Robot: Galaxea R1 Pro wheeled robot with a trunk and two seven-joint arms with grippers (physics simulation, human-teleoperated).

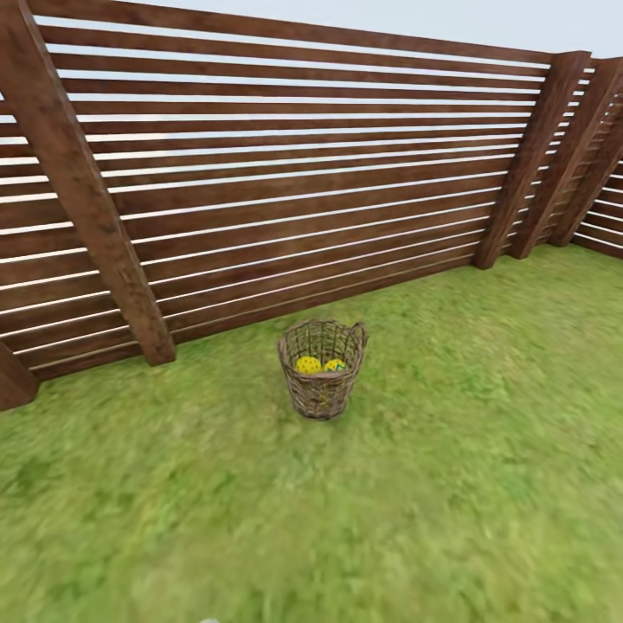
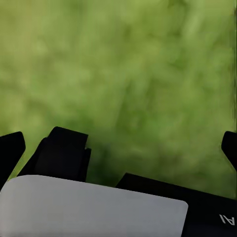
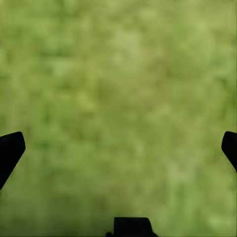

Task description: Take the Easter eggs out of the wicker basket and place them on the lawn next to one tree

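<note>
The brown wicker basket (image 1: 322,369) stands upright on the lawn (image 1: 450,450) a short way in front of the fence, at the middle of the head view. Inside it I see two yellow Easter eggs (image 1: 308,365) with dots and blue markings, one beside the other (image 1: 335,366); more of the inside is hidden by the wall. In the left wrist view my left gripper (image 2: 118,143) is open over bare grass, its black fingertips (image 2: 11,148) at the frame's sides. My right gripper (image 3: 118,145) is likewise open over grass, holding nothing. No tree is in view.
A tall brown slatted wooden fence (image 1: 285,182) runs behind the basket and turns a corner at the far right (image 1: 597,164), with slanted posts (image 1: 82,190). Open grass stretches ahead and to the right. Parts of the robot's body (image 2: 94,207) show in the left wrist view.
</note>
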